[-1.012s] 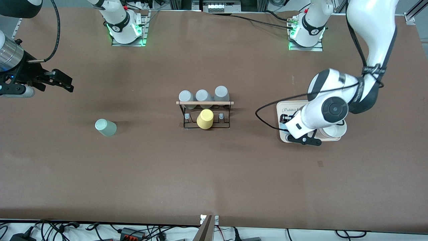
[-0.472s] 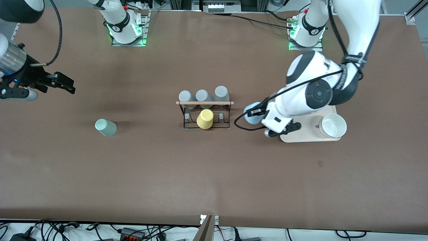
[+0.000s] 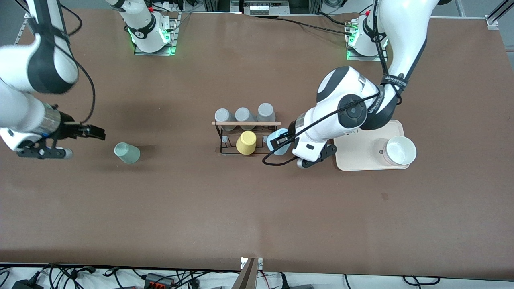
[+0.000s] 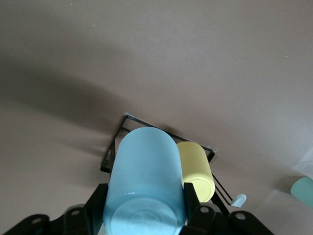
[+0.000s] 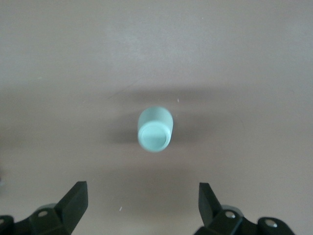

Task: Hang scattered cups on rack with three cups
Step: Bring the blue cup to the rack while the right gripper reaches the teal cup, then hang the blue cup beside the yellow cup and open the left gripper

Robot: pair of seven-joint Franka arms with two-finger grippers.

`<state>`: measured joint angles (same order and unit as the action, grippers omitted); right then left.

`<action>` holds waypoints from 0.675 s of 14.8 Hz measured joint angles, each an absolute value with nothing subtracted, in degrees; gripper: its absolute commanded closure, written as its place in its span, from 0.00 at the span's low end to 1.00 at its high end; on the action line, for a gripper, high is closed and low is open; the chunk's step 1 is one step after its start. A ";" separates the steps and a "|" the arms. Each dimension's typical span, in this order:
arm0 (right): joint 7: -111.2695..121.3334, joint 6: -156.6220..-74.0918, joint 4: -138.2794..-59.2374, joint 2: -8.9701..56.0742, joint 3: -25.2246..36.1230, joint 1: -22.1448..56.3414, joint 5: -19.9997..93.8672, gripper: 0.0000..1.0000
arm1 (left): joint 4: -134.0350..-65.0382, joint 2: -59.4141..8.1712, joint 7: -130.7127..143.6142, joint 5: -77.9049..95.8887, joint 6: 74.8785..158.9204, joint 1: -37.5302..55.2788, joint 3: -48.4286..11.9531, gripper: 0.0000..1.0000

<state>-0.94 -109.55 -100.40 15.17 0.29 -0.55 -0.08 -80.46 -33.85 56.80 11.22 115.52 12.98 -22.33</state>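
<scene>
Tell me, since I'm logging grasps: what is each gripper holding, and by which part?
The left gripper holds the light blue cup by its sides near the closed base, over the rack. The right gripper is open, holding nothing.

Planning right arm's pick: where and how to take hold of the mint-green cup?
Grip the mint-green cup across its round side wall, coming from above. It stands base up, alone on the table, and the right tool, open, hovers short of it.

Cream tray with perhaps a bowl.
</scene>
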 measured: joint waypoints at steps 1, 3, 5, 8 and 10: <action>-0.49 -112.29 -101.75 16.42 0.32 -0.85 -0.11 0.00 | -80.37 -34.10 57.65 11.22 115.91 13.41 -22.34 0.99; -0.06 -117.08 -104.35 18.64 0.33 -1.33 -0.12 0.00 | -80.30 -34.39 58.34 11.22 116.13 14.28 -22.34 0.99; 0.04 -120.66 -106.67 20.44 0.32 -1.46 -0.12 0.00 | -80.30 -34.49 58.46 11.15 116.13 15.59 -22.28 0.99; 0.23 -124.30 -108.94 22.45 0.31 -1.44 -0.12 0.00 | -80.34 -35.55 58.68 7.24 116.13 17.16 -22.23 0.99; 0.60 -126.72 -110.24 23.48 0.31 -1.44 -0.12 0.00 | -80.35 -36.97 58.68 4.81 116.19 18.18 -22.21 0.98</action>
<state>0.60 -126.72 -110.24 23.48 0.31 -1.44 -0.12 -80.35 -36.97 58.68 4.81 116.19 18.18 -22.21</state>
